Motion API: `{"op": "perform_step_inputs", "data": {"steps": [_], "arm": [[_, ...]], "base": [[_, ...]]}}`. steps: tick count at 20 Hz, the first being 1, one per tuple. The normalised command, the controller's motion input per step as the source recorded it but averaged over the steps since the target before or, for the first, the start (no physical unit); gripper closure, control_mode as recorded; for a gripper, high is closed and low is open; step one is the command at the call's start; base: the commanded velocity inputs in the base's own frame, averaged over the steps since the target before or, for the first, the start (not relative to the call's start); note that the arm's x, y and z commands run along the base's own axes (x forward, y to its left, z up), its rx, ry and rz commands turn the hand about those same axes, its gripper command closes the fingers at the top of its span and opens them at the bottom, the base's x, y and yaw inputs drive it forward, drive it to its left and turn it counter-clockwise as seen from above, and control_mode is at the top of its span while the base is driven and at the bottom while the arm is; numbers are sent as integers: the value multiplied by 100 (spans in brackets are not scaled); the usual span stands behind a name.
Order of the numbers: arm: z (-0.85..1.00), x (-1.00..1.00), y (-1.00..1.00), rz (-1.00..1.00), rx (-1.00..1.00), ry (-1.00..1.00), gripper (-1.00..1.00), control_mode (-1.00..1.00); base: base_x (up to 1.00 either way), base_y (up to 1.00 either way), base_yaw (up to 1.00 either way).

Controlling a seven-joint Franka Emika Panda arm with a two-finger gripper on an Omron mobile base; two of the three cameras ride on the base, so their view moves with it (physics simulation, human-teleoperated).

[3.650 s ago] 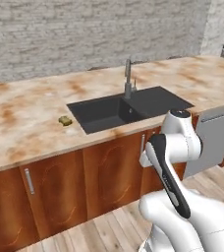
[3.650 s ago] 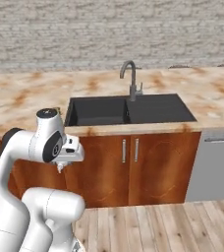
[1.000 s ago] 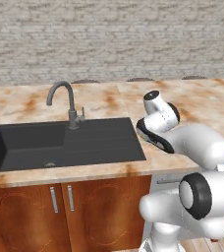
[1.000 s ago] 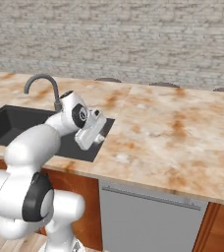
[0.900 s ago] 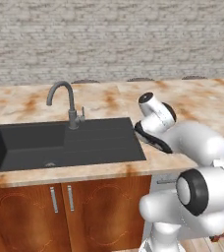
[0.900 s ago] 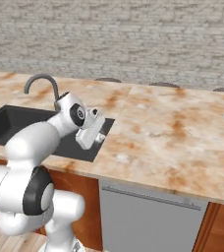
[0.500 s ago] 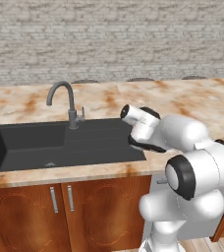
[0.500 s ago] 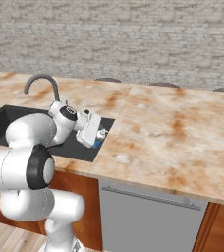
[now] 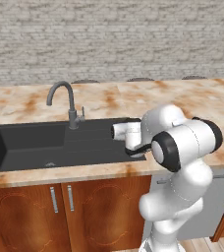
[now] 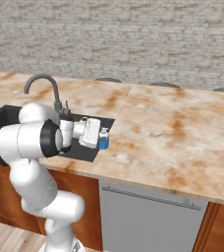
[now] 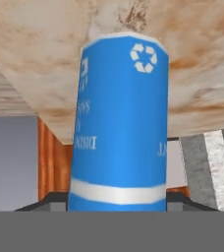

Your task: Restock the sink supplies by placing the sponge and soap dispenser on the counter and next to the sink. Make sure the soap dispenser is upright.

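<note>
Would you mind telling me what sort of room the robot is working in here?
A rendered home kitchen, most likely: a dark sink with a gooseneck tap, set in a marble-look counter over wooden cabinets.

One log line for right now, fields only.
stage: placing | hand: shut on soap dispenser | location: over counter at sink right edge | released: no

Soap dispenser (image 11: 119, 128) blue, white band; counter (image 10: 173, 128) beige, rust-blotched.
</note>
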Motion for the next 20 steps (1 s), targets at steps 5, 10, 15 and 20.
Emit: {"op": "perform_step_inputs", "data": {"steps": [5, 10, 15, 20], "arm": [[-58, 39, 11, 0, -20, 1, 100, -100], [-26, 48, 11, 5, -4, 1, 100, -100], [-41, 53, 0, 7, 0, 6, 100, -100], [-50, 48, -21, 8, 0, 2, 100, -100]], "base": [[0, 0, 0], [0, 0, 0], [0, 0, 0], [0, 0, 0]]}}
